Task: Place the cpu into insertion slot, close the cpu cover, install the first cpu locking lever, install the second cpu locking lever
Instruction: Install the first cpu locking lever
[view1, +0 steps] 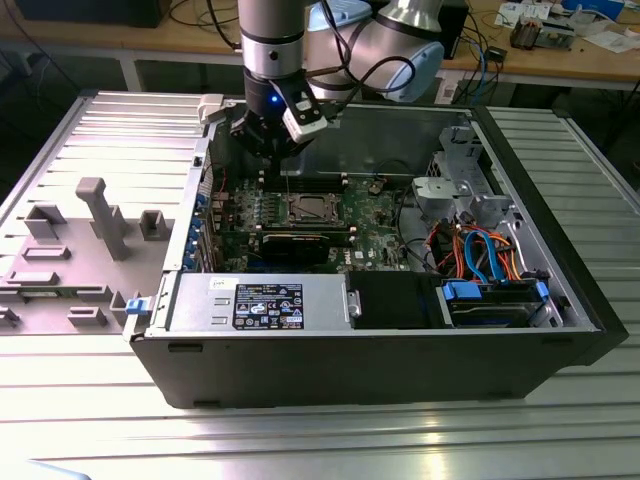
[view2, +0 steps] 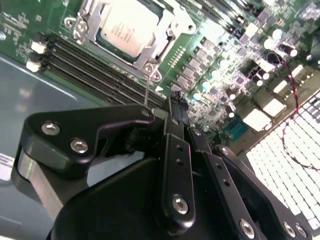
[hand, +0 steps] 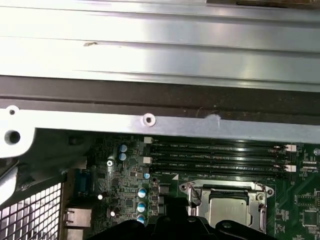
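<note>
The cpu (view2: 127, 27) (hand: 227, 210) (view1: 306, 211) lies flat in the insertion slot (view1: 322, 222) on the green motherboard, silver top up. The cpu cover (view2: 167, 32) (hand: 200, 192) lies closed over it as a silver frame around its edges. One thin wire locking lever (view2: 146, 85) stands up from the socket corner toward my gripper. My gripper (view1: 272, 152) (view2: 176, 100) hangs above the board just off the socket's far side, its black fingers (view2: 172, 130) drawn together. The lever's top end runs up beside the gripper's knuckle, apart from the fingertips.
Long memory slots (hand: 215, 155) (view2: 95, 65) run beside the socket. A black graphics card (view1: 295, 243), a power supply (view1: 270, 300), a drive cage (view1: 490, 300) and loose cables (view1: 480, 250) sit in the open case. The case wall (hand: 150, 117) is close. A grey fixture tray (view1: 90, 230) lies at the exterior view's left.
</note>
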